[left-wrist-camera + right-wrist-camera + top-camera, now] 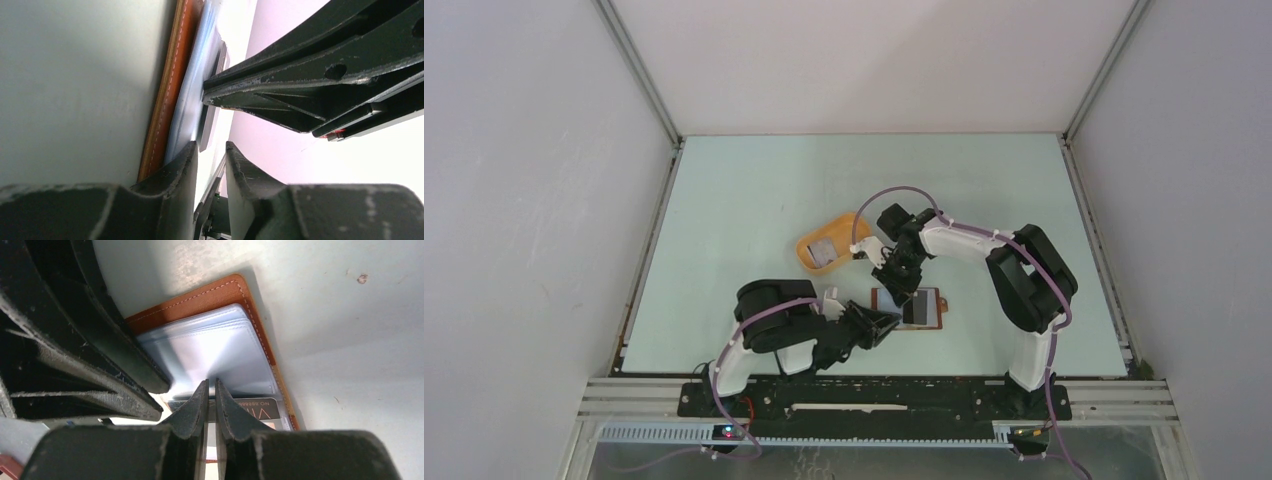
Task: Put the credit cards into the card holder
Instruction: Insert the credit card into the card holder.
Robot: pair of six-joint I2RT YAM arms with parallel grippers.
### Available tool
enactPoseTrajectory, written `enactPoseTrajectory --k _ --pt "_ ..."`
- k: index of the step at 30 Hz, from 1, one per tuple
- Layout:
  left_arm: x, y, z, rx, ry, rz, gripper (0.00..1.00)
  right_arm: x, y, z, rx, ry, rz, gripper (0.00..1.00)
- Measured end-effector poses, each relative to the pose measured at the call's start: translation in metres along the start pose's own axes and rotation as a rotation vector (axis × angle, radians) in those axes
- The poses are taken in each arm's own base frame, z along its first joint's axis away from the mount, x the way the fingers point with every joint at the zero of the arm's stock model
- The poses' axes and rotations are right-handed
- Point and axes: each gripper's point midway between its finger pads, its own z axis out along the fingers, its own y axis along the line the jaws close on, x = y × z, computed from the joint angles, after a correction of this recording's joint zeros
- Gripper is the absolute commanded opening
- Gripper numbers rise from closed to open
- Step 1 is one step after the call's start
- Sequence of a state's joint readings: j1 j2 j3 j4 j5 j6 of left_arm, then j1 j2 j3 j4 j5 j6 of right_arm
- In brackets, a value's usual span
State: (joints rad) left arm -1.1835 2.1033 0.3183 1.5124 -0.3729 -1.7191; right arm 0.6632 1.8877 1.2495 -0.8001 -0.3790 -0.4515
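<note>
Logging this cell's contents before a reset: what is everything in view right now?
table: one, pale green, under everything
walls: three, white, around the table
tray: one, orange-yellow, mid-table
grey card: one, grey, in the tray
holder: one, brown with blue-grey sleeves, open, nearer the arms than the tray
dark card: one, dark, on the open holder
left gripper: one, black, at the holder's left edge
right gripper: one, black, tips at the sleeves, gap narrow
</note>
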Motion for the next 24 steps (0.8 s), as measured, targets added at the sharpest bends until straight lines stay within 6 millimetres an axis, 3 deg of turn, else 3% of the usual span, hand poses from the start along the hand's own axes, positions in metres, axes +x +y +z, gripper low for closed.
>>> enactPoseTrajectory --k 9,24 --pt "-0.005 0.002 -0.001 -0.009 -0.002 0.018 0.23 0.006 0.004 -0.001 -0.028 0.021 -0.041 0.16" --pt "-0.009 0.006 -0.003 -0.018 -0.006 0.028 0.21 0.027 -0.003 -0.005 -0.009 0.055 -0.033 0.16"
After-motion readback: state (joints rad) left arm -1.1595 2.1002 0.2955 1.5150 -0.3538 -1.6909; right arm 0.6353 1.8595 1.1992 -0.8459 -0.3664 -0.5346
